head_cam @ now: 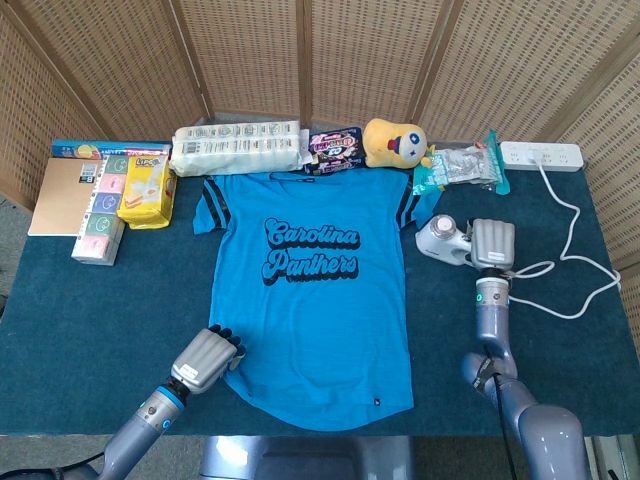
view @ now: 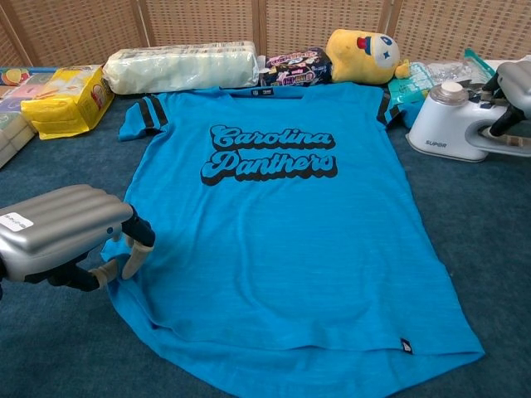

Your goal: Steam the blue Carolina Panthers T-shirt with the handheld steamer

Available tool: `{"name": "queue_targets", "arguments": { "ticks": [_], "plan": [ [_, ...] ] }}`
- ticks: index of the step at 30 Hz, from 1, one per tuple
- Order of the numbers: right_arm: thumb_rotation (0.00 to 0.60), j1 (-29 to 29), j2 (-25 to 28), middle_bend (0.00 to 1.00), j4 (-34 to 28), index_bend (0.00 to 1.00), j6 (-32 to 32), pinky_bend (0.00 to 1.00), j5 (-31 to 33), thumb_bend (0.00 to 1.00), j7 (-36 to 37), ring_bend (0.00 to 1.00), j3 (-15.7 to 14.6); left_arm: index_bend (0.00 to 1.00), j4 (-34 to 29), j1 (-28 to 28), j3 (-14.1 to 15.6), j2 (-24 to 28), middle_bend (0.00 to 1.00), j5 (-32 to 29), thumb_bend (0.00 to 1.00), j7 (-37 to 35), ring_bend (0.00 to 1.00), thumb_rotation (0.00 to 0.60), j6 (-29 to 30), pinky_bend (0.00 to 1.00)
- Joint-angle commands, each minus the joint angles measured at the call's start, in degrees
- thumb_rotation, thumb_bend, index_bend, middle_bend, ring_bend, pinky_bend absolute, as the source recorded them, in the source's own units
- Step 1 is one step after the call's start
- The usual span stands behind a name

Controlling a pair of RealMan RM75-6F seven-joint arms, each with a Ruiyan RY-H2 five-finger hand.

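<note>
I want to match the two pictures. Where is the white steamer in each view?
Head view: the steamer lies right of the T-shirt, under the right hand.
Chest view: the steamer is at the right edge, beside the shirt's sleeve; the right hand is partly cut off.
Shared landmark: the yellow plush toy behind it.

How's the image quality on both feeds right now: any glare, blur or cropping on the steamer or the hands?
Head view: even, soft lighting, no glare; T-shirt, steamer and both hands sharp. Chest view: left hand looms large and slightly soft with a faint sheen; right hand is cut by the frame edge; steamer logo readable.
</note>
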Motion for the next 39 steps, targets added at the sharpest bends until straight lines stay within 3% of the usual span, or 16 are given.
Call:
{"name": "queue_targets", "arguments": {
  "ticks": [1, 12, 18, 30, 39],
  "plan": [
    [0.6, -0.11, 0.5, 0.75, -0.6, 0.71, -0.45, 0.75, -0.1, 0.37, 2.32, 0.77, 0.67, 0.64, 0.0, 0.0, -0.03, 0.0, 0.52, 0.01, 0.55, -0.03, 0.39, 0.6, 0.08, 0.38],
    [0.6, -0.88, 2.07, 0.75, -4.11, 0.73, 0.55, 0.76, 0.94, 0.36, 7.11, 0.78, 3.11, 0.64, 0.23, -0.03, 0.05, -0.08, 0.52, -0.17, 0.55, -0.07, 0.39, 0.6, 0.12, 0.38],
    [0.6, -3.69, 6.72, 0.75, -14.59, 0.73, 4.98, 0.76, -0.52, 0.36, 6.65, 0.78, 2.51, 0.64, 0.21, -0.22, 0.04, -0.05, 0.52, 0.08, 0.55, 0.05, 0.39, 0.6, 0.16, 0.38],
    [0.6, -9.47, 17.88, 0.75, -44.48, 0.73, 10.82, 0.75, -1.83, 0.36, -5.68, 0.78, -1.13, 0.64, -0.42, -0.33, 0.38, 0.93, 0.52, 0.94, 0.55, 0.09, 0.39, 0.6, 0.51, 0.38],
    [0.6, -10.15, 19.11, 0.74, -54.79, 0.73, 12.76, 0.75, -2.74, 0.36, -14.61, 0.77, -4.65, 0.64, -0.57, -0.54, 0.39, 1.53, 0.52, 1.7, 0.55, -0.58, 0.39, 0.6, 0.59, 0.38]
  ]
}}
